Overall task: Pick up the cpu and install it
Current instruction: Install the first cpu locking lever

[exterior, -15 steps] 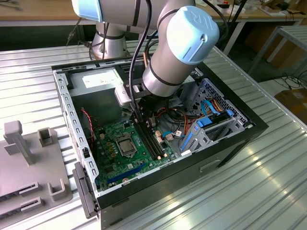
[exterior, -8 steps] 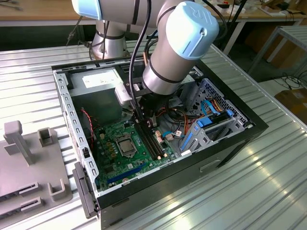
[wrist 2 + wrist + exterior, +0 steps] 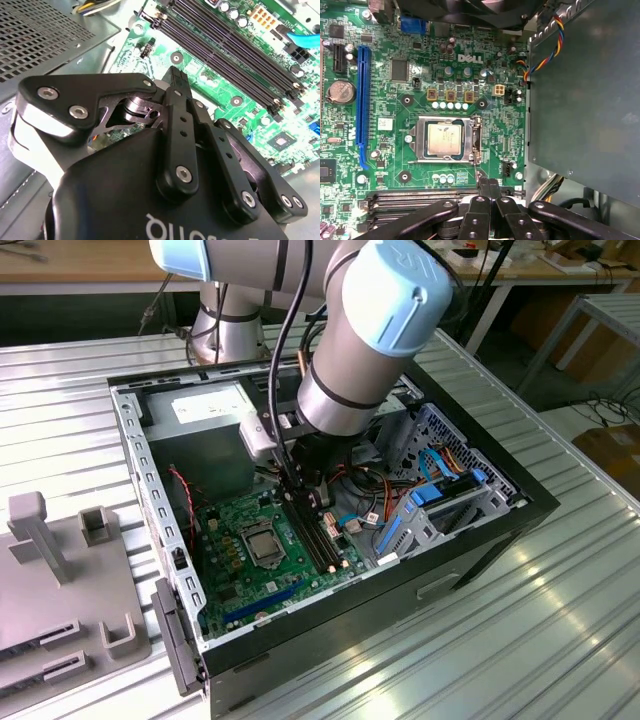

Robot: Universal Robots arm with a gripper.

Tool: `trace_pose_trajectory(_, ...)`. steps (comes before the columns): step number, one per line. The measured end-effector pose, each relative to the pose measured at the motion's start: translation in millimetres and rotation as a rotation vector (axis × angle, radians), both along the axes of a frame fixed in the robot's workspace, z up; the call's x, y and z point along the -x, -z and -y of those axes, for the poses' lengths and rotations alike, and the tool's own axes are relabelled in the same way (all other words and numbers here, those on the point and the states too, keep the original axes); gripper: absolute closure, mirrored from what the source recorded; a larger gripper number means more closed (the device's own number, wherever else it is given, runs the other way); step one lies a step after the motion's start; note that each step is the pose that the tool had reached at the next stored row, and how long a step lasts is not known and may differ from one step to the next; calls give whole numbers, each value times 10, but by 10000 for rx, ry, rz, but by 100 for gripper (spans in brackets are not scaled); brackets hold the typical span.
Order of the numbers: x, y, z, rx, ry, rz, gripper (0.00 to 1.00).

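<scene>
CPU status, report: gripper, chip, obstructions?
Gripper shut, empty, over memory slots. CPU seated in socket frame. Nothing blocking it.

- The arm [image 3: 365, 335] is bent over at its wrist, with the tool end directed downward.
- The gripper [image 3: 305, 502] is seen hanging low.
- Its fingers [image 3: 489, 189] are pressed flat together in both wrist views [image 3: 175, 82], with nothing held between them.
</scene>
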State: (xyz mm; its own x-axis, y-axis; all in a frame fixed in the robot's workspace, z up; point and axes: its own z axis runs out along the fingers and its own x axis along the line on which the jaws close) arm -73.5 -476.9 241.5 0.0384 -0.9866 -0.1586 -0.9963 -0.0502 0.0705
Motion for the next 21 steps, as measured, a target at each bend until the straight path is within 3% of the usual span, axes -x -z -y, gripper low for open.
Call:
trace_pose_trajectory(6, 23, -42, -1, 110, -3, 10, 89)
trace_pose_trajectory(10, 60, -44, 0, 151, -5, 74, 89)
trace_pose_trajectory(12, 61, -42, 0, 263, -6, 143, 89)
trace_pose_trajectory(15, 60, -41, 0, 438, -7, 180, 89)
trace_pose_trajectory(21, 80, -41, 0, 464, -6, 181, 89)
